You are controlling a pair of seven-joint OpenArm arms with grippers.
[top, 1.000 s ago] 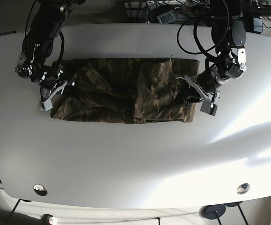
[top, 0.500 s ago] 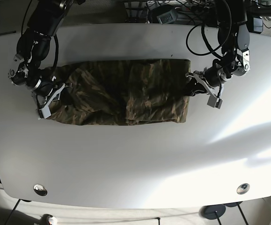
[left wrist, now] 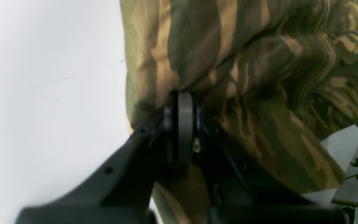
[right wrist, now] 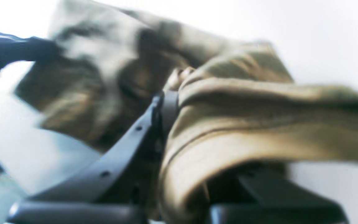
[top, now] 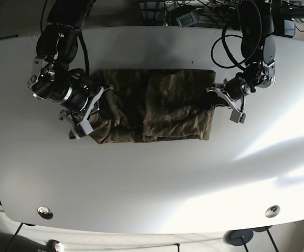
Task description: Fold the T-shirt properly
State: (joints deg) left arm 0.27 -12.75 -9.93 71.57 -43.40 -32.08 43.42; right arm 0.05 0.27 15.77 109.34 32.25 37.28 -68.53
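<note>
Camo T-shirt (top: 152, 107) lies bunched across the middle of my white desk (top: 152, 178), long side running left-right; my left pincer (left wrist: 182, 102) is pinching its edge at the base view's right, cloth wrapped over the fingers; my right pincer (right wrist: 166, 102) is pinching the opposite end, fabric draped over it; right wrist view blurred; cables (top: 230, 31) at desk's far edge.

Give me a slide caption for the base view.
Both grippers, left and right, clamp opposite ends of the camouflage T-shirt.
</note>
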